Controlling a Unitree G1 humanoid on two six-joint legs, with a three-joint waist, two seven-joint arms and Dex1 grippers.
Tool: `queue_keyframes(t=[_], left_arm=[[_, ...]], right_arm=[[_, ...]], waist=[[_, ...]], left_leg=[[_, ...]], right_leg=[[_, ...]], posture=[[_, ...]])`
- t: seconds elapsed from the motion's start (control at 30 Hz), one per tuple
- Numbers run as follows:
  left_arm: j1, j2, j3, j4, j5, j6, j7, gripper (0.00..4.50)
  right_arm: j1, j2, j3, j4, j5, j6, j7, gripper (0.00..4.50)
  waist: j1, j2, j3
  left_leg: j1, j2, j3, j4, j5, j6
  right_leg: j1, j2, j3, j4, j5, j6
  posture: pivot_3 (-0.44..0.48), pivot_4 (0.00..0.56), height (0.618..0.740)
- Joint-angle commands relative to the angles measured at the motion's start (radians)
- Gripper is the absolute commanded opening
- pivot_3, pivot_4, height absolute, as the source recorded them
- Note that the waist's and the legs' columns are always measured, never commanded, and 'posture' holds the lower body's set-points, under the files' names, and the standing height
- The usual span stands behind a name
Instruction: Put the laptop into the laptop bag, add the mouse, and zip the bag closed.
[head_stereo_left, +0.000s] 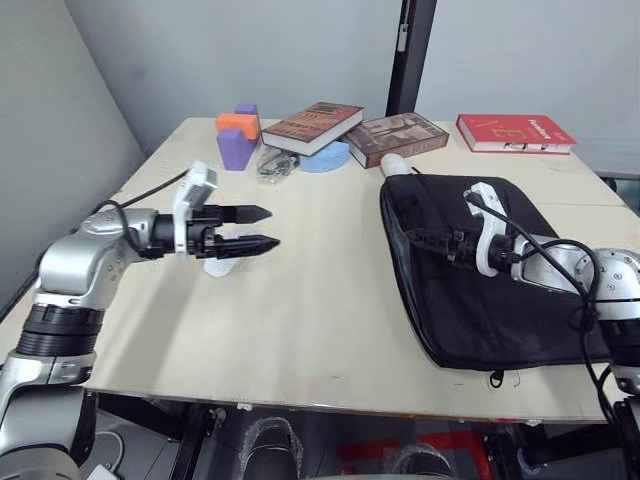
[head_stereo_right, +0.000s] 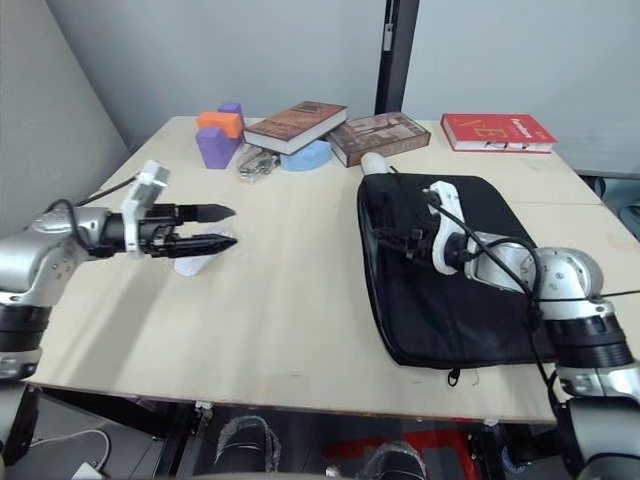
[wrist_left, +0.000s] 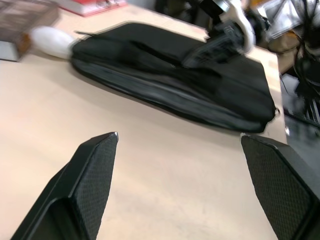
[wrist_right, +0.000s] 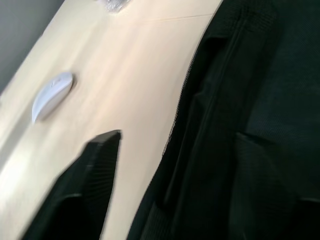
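Mouse (head_stereo_left: 218, 266) beneath level, parted left tool (head_stereo_left: 262, 228)

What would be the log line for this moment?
left gripper: open, above mouse | right gripper: open, over bag | bag: flat on table | laptop: unseen

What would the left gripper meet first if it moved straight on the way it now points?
Probably the bag. The left gripper, jaws open, points across bare table toward the bag's near edge, and its wrist view has the bag straight ahead. The mouse lies beneath it, out of that line.
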Motion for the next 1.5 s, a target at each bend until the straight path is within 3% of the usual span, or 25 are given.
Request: queue_keyframes(t=[0.03,0.27,0.53,0.73,1.0,1.27,1.5], left_arm=[[0.022,0.067,0.103,0.04,-0.014,-0.03,-0.02,4.12],[0.125,0.204,0.163,0.138,0.054,-0.125,-0.083,4.12],[0.141,0.314,0.179,0.365,0.121,-0.228,-0.151,4.12],[0.166,0.353,0.171,0.506,0.176,-0.319,-0.198,4.12],[0.226,0.329,0.185,0.474,0.177,-0.351,-0.191,4.12],[0.172,0.229,0.15,0.474,0.187,-0.345,-0.11,4.12],[0.117,0.129,0.124,0.508,0.214,-0.366,-0.034,4.12]], right_arm=[[0.034,-0.146,-0.022,-0.099,-0.153,-0.088,0.259,4.48],[0.244,-0.434,-0.105,-0.06,-0.481,-0.418,0.705,4.48],[0.364,-0.508,-0.279,0.093,-0.615,-0.57,0.955,4.48],[0.358,-0.525,-0.346,0.199,-0.7,-0.633,1.016,4.48],[0.332,-0.501,-0.372,0.222,-0.731,-0.654,1.049,4.48],[0.241,-0.404,-0.371,0.033,-0.596,-0.575,1.028,4.48],[-0.004,-0.238,-0.206,-0.184,-0.512,-0.415,0.812,4.48]], waist=[[0.001,0.0,0.0],[0.001,0.0,0.0],[-0.016,-0.001,0.0],[-0.028,-0.001,0.0],[-0.031,-0.001,0.0],[-0.03,-0.001,0.0],[-0.036,-0.002,-0.001]], left_leg=[[0.0,0.0,0.0,0.0,0.0,0.0],[0.001,0.0,0.0,-0.002,-0.003,0.006],[0.003,0.001,0.002,0.0,0.002,0.019],[0.003,0.001,0.002,0.0,0.002,0.02],[0.005,0.001,0.002,0.001,0.002,0.021],[0.006,0.001,0.002,0.003,0.003,0.022],[0.009,0.001,0.002,0.005,0.003,0.022]], right_leg=[[0.0,0.0,0.0,0.0,0.0,-0.001],[0.0,0.0,0.0,-0.002,-0.001,-0.002],[0.001,0.0,0.002,0.002,-0.002,-0.004],[0.0,0.0,0.001,0.003,-0.004,-0.011],[0.0,0.0,0.001,0.006,-0.007,-0.016],[0.0,0.0,0.001,0.011,-0.008,-0.02],[0.001,0.0,0.002,0.016,-0.009,-0.021]], posture=[[0.0,0.15,0.707],[0.0,0.15,0.707],[0.0,0.15,0.707],[0.0,0.15,0.707],[0.0,0.15,0.707],[0.0,0.15,0.707],[0.0,0.15,0.707]])
